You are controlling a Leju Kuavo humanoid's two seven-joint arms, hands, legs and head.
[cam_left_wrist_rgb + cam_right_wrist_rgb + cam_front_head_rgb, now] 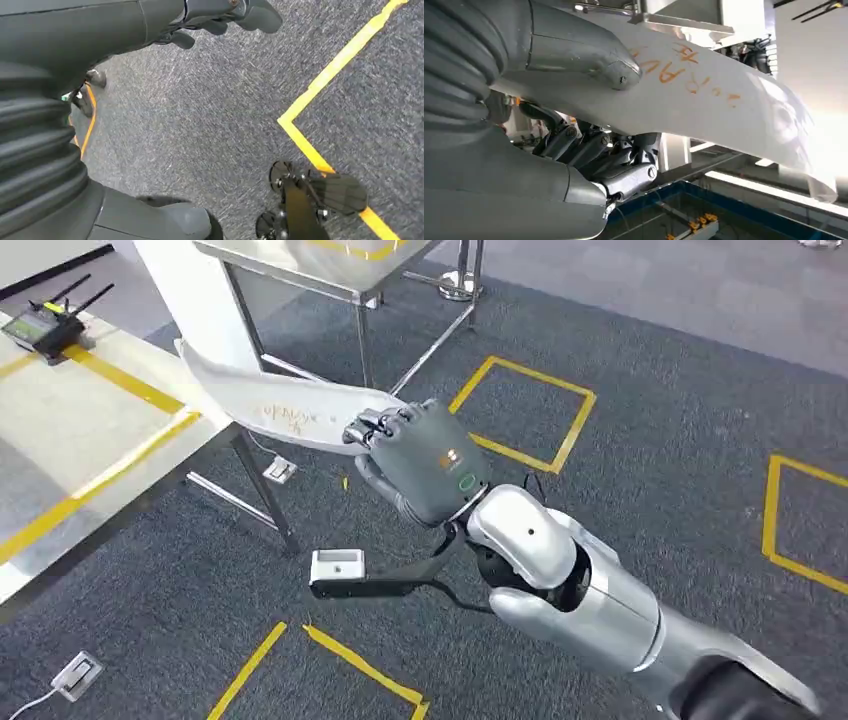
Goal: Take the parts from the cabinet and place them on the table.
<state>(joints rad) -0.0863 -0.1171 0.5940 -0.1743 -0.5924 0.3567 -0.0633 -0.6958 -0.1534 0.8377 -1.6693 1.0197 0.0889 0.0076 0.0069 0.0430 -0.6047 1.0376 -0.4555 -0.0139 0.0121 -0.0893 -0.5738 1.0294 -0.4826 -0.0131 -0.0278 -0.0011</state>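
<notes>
Head view evenly, brightly lit, sharp. Strong glare seen at white part's (734, 100) far end in right wrist view; left wrist view slightly blurred.

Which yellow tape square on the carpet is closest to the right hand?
The closed yellow square just beyond the right hand, beside the steel table's legs. The square at the right edge and the tape corner at the bottom lie farther off and are cropped.

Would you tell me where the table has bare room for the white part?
The right hand holds the white part over the table edge. Bare surface lies between the yellow tape lines; the black router crowds the far corner.
</notes>
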